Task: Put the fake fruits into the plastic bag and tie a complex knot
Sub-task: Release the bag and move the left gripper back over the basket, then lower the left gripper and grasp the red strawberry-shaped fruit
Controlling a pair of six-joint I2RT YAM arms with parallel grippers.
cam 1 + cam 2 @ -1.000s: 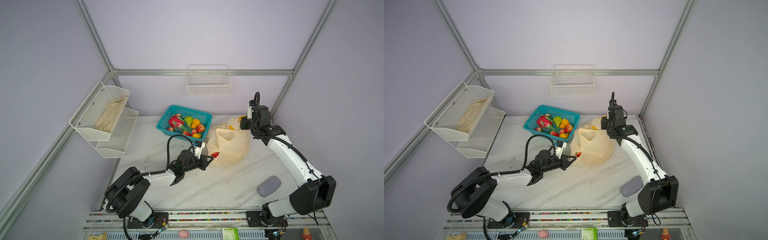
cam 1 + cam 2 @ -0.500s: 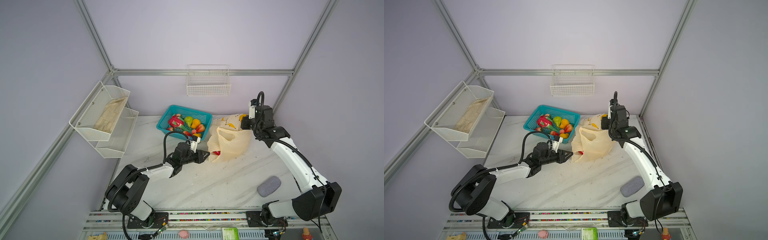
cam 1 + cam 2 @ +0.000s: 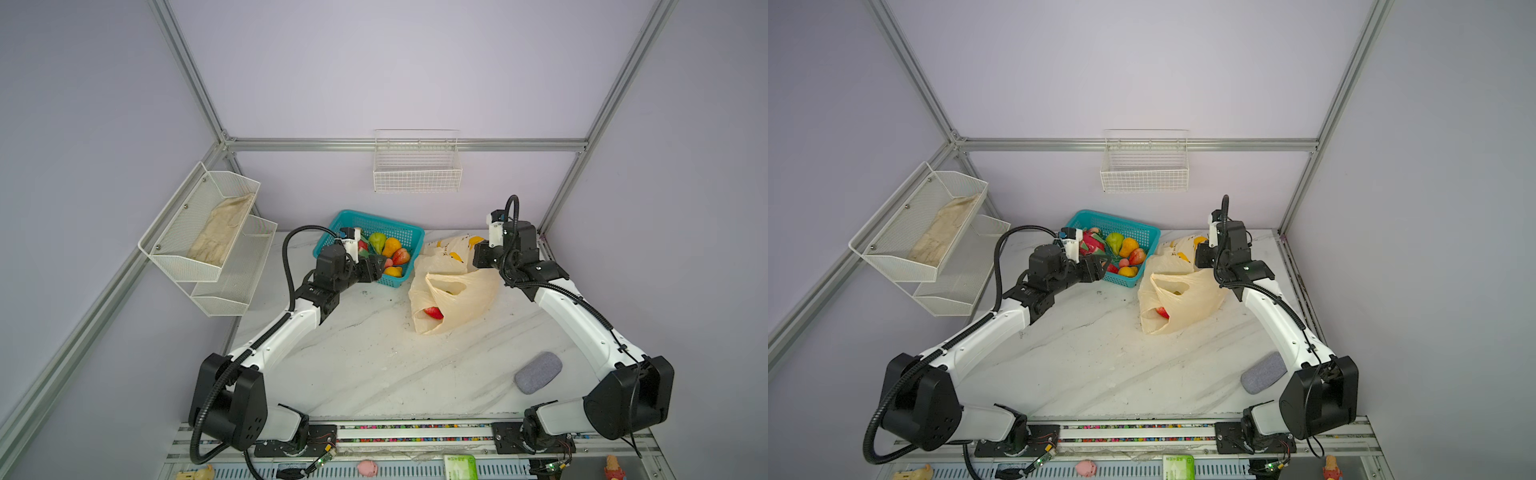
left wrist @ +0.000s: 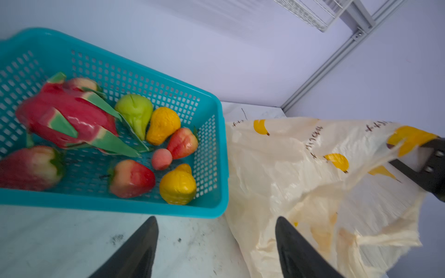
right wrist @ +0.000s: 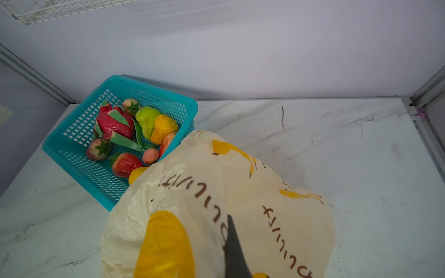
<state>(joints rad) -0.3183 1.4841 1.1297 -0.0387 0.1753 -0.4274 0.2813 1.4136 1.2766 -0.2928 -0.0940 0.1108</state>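
Observation:
The plastic bag (image 3: 457,299) stands open on the table to the right of the teal basket (image 3: 399,232). A red strawberry (image 3: 433,312) shows through its lower part. My right gripper (image 3: 478,259) is shut on the bag's raised upper edge, and in the right wrist view the film (image 5: 240,180) wraps its dark finger (image 5: 231,235). My left gripper (image 4: 215,217) is open and empty just before the basket's near corner. The fake fruits in the basket include a dragon fruit (image 4: 67,120), a green pear (image 4: 136,115), an orange pear (image 4: 162,125) and strawberries (image 4: 131,178). No knot is in view.
A grey oval pad (image 3: 538,372) lies on the table at the front right. A white wire shelf (image 3: 199,249) on the left wall holds a beige cloth (image 3: 220,232). A small wire basket (image 3: 417,166) hangs on the back wall.
My left gripper has left the bag, opened, and pulled back left to the basket. My right gripper has shifted slightly with the bag's edge.

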